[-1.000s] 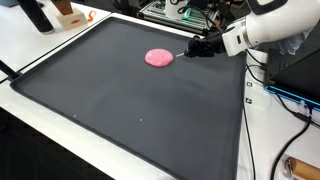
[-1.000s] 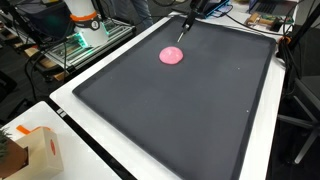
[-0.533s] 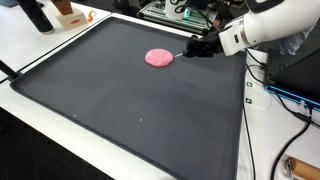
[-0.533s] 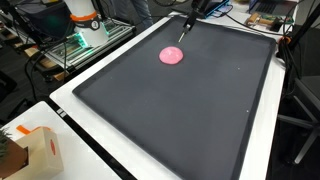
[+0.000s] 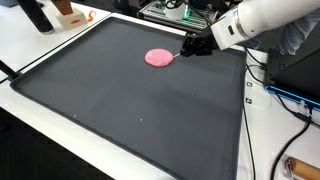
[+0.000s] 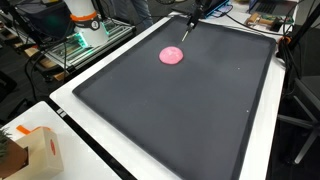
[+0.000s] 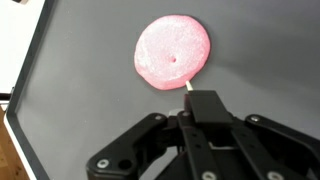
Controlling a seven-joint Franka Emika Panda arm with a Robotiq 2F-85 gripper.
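White stick, clenched in my claw, points its long axis straight at the pink disc.

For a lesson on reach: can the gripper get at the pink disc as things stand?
Probably yes: the gripper sits just beside the pink disc on the mat, nothing lying between them, though it looks shut on a thin white stick.

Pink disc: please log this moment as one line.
tool: shut on white stick | stick tip: in the air, short of pink disc | surface: dark mat
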